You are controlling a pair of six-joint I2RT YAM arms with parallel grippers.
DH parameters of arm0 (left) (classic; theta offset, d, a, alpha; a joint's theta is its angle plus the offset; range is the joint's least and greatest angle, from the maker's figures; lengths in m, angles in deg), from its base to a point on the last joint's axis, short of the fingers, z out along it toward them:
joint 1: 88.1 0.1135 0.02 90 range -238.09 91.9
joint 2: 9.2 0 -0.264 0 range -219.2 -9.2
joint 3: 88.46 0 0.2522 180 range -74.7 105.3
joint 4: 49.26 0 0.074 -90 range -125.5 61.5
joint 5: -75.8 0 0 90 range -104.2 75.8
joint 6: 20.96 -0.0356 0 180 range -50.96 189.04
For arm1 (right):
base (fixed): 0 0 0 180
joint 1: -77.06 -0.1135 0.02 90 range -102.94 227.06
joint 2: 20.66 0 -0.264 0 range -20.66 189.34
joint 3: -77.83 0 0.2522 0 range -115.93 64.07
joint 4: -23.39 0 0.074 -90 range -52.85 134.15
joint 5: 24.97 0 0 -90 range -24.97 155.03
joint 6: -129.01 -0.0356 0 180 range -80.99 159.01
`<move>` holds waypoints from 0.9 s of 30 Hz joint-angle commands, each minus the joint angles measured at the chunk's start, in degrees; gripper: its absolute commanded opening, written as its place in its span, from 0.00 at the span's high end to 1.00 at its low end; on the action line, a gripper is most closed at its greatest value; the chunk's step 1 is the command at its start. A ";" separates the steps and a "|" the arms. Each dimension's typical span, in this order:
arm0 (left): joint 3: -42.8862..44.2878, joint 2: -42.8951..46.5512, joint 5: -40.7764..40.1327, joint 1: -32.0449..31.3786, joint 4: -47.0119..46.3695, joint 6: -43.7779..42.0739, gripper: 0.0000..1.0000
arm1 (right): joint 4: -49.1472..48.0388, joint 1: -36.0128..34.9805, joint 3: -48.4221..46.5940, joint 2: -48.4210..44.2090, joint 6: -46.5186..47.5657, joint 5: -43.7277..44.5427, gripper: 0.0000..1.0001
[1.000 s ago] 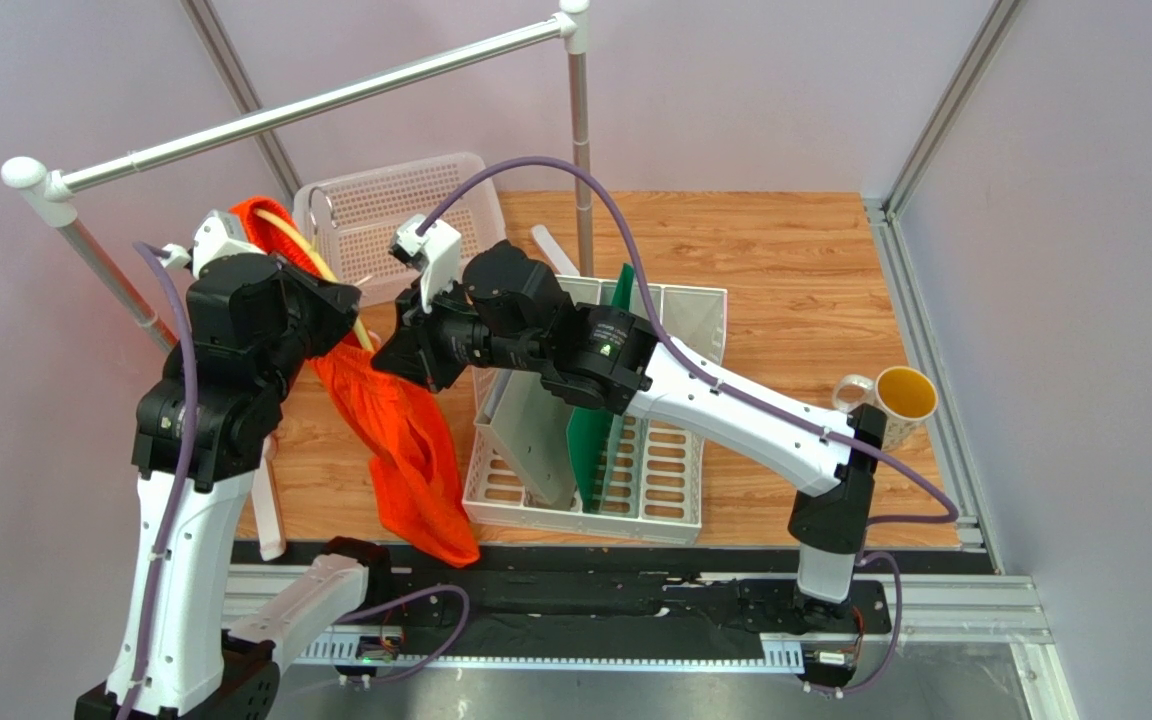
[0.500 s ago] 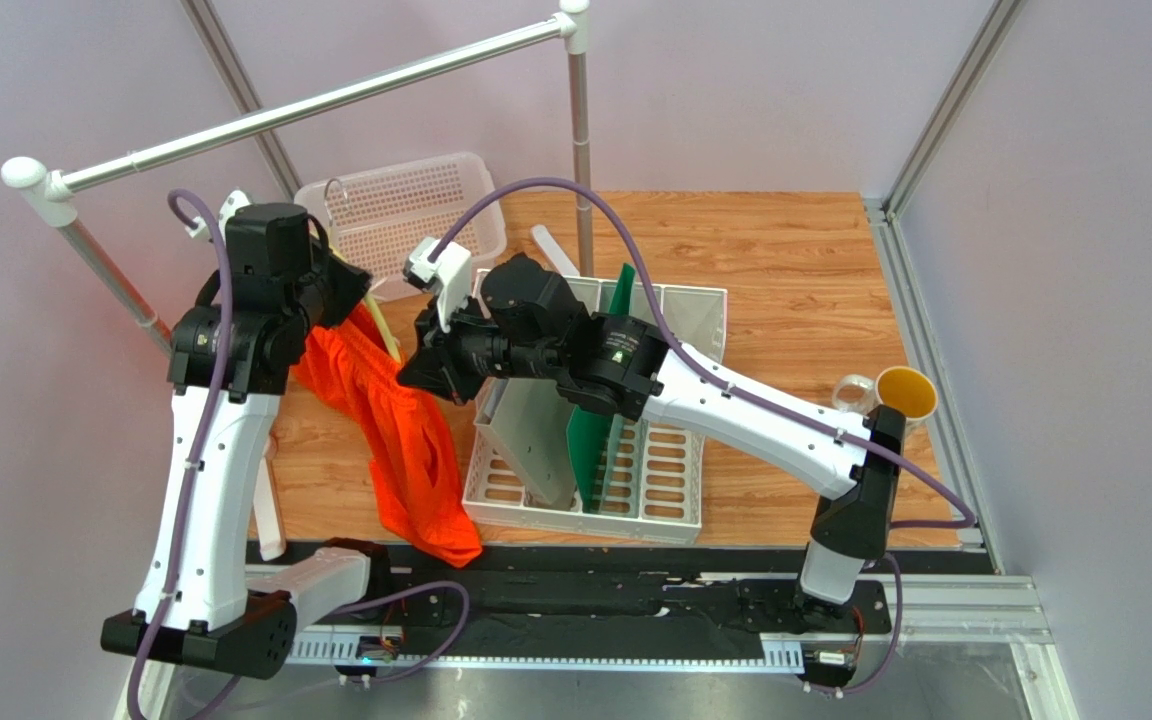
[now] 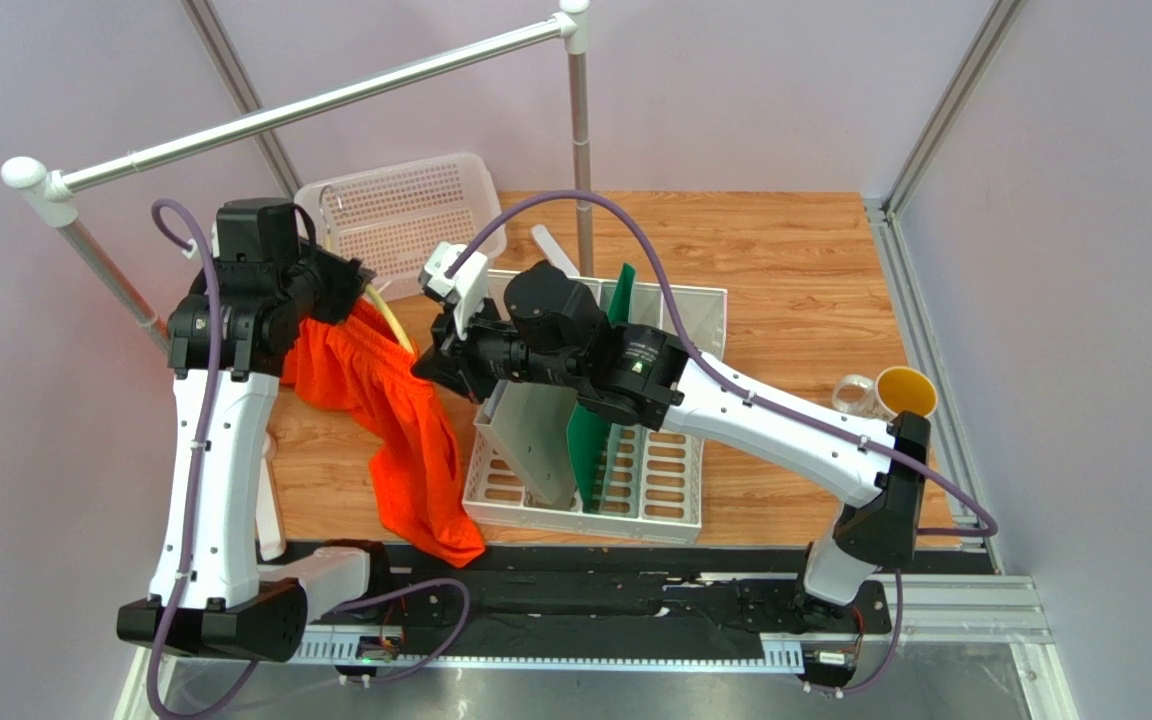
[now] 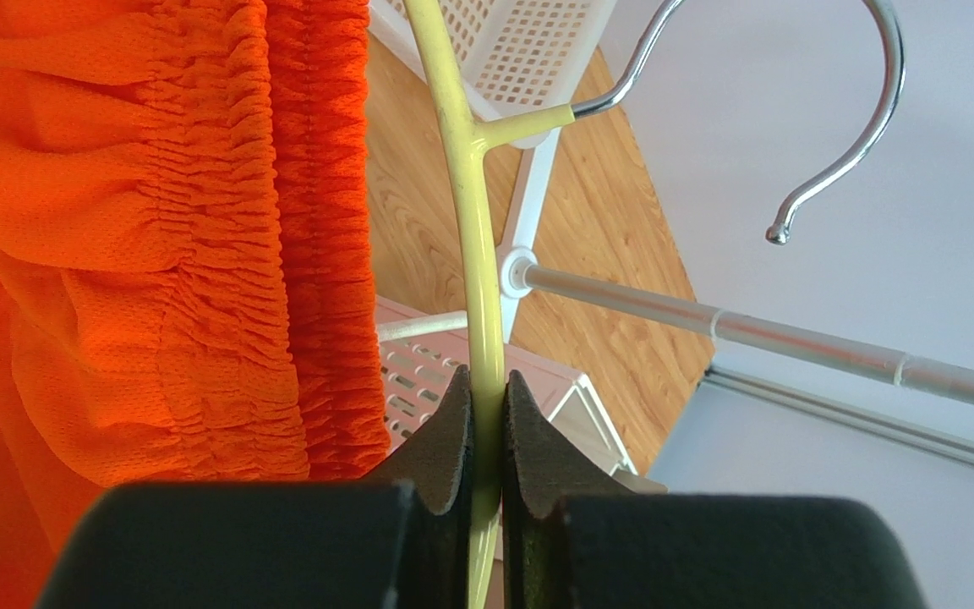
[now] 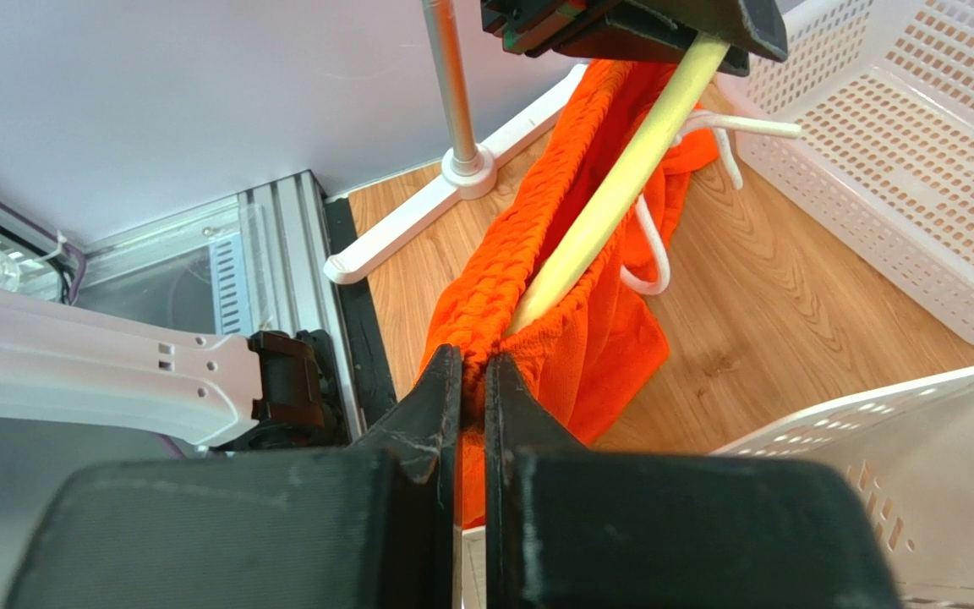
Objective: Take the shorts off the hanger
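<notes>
The bright orange shorts (image 3: 387,405) hang from the pale-yellow hanger (image 3: 388,324) and trail down to the table's front edge. My left gripper (image 4: 487,406) is shut on the hanger's yellow bar (image 4: 469,216), just below its silver hook (image 4: 835,140); the gathered waistband (image 4: 238,254) lies to its left. My right gripper (image 5: 473,381) is shut on the shorts' waistband (image 5: 543,292), where the hanger's arm (image 5: 619,190) runs into the fabric. In the top view the left gripper (image 3: 345,285) and the right gripper (image 3: 440,360) sit close together over the shorts.
A white file rack (image 3: 597,435) with a green board stands under my right arm. A white mesh basket (image 3: 394,210) lies behind. A silver rail pole (image 3: 312,105) on stands spans the back. A yellow mug (image 3: 898,393) sits at the right.
My left arm has straightened and carried the hanger back and right. My right gripper has shifted a little right and forward with the waistband. The shorts have spread out between them.
</notes>
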 commanded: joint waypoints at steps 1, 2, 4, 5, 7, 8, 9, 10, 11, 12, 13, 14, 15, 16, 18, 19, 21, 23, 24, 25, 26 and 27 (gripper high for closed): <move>3.33 -0.03 -2.13 2.13 -15.11 3.39 1.00 | 3.49 -3.71 3.51 -4.49 -1.11 -3.91 1.00; 2.98 0.32 -1.87 2.13 -15.72 2.42 1.00 | 3.05 -3.71 5.26 -5.97 -1.63 -3.11 1.00; 2.01 0.76 -1.08 3.62 -19.23 -0.57 1.00 | 1.03 -3.71 7.73 -7.74 -2.51 -1.62 1.00; 0.53 1.54 -0.29 3.62 -20.81 -1.80 1.00 | 0.67 -3.71 9.39 -9.22 -2.78 -1.18 1.00; -1.76 2.77 0.86 3.71 -27.31 -6.02 1.00 | 0.06 -3.71 10.55 -10.37 -2.87 -0.82 1.00; -3.68 3.91 0.77 3.80 -28.64 -6.38 1.00 | -0.12 -3.71 10.99 -10.73 -3.22 -0.82 1.00; -5.01 4.62 0.77 3.71 -31.44 -6.82 1.00 | -0.38 -3.71 11.86 -10.90 -3.31 -0.99 1.00; -5.98 5.15 0.77 3.80 -32.33 -6.30 1.00 | -1.43 -3.71 12.22 -10.91 -3.48 -1.08 1.00; -7.12 5.85 0.77 3.89 -32.60 -5.51 1.00 | -1.96 -3.71 12.31 -10.56 -4.01 -1.26 1.00; -7.13 5.94 0.77 3.97 -31.65 -4.28 1.00 | -2.40 -3.71 11.70 -9.60 -4.01 -1.52 1.00; -6.70 5.77 0.60 3.97 -30.25 -3.57 1.00 | -3.10 -3.71 11.35 -8.98 -4.01 -1.96 1.00; -5.30 5.42 -0.53 3.97 -28.41 -2.61 1.00 | -3.29 -3.71 10.73 -8.36 -4.01 -2.22 1.00; -4.94 5.42 -1.15 4.06 -25.52 -0.43 1.00 | -3.29 -3.71 9.86 -7.40 -3.92 -2.92 1.00; -4.93 5.50 -1.77 4.06 -24.70 0.81 1.00 | -3.46 -3.79 9.59 -7.22 -3.92 -3.02 1.00; -5.46 5.77 -2.30 4.85 -23.82 4.67 1.00 | -3.73 -4.14 9.93 -7.48 -2.79 -3.19 1.00; -6.16 5.68 -2.13 5.29 -23.73 6.17 1.00 | -3.38 -4.67 10.20 -7.57 -1.82 -2.24 1.00; -6.16 5.16 -2.13 5.56 -24.08 8.91 1.00 | -2.24 -5.64 9.68 -7.22 -0.15 -0.74 1.00; -4.94 3.58 -1.87 5.90 -24.43 9.00 1.00 | -2.23 -5.73 9.84 -7.13 -0.23 -0.03 1.00; -4.32 3.05 -1.69 5.91 -24.43 8.65 1.00 | -2.58 -5.64 9.93 -7.21 -0.23 0.75 1.00; -3.62 2.52 -1.51 6.08 -24.69 8.39 1.00 | -2.76 -5.64 9.94 -7.39 -0.14 1.20 1.00; -3.44 2.43 -1.60 6.43 -25.13 8.04 1.00 | -2.76 -5.73 10.20 -7.48 -0.14 1.46 1.00; -3.27 2.25 -1.43 6.70 -25.05 8.03 1.00 | -3.20 -5.73 10.37 -7.48 -0.06 2.42 1.00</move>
